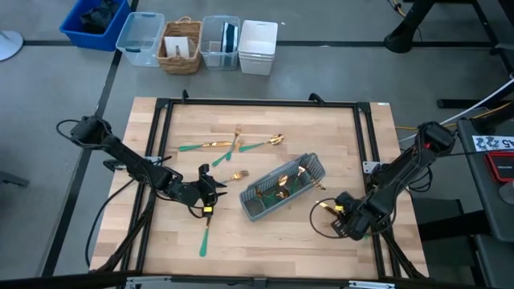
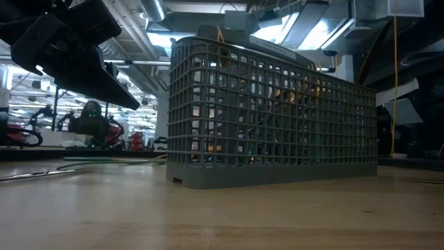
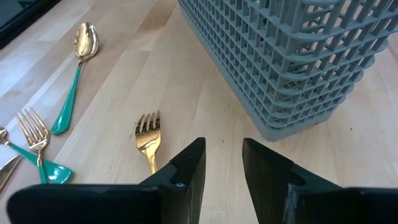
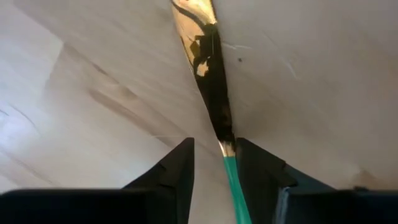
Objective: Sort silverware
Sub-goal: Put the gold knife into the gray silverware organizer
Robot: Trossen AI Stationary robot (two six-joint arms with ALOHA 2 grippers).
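Note:
The grey caddy [image 1: 283, 189] stands mid-table with gold-and-teal silverware inside. Loose silverware lies to its far left: a knife [image 1: 199, 147], a fork [image 1: 234, 144], a spoon [image 1: 269, 142] and one more piece. My left gripper [image 3: 222, 168] hovers open just left of the caddy [image 3: 292, 56], over the handle of a gold fork [image 3: 148, 134]. Another teal-handled piece [image 1: 204, 234] lies nearer the front edge. My right gripper [image 4: 214, 168] points down at the caddy's right, open, its fingers on either side of a knife [image 4: 208, 81] lying on the wood. My right gripper straddles the knife from above where the gold blade meets the teal handle [image 4: 229, 167]. Bare wood shows between the knife and one finger. I cannot tell whether the other finger [image 4: 249, 168] touches the handle. The knife lies flat on the table.
A black frame [image 1: 257, 103] borders the wooden top. Beyond the far edge stand a blue bin [image 1: 95, 22], a clear bin [image 1: 140, 38], a wicker basket [image 1: 181, 46] and white containers [image 1: 258, 46]. Bare wood lies along the front edge [image 1: 273, 249].

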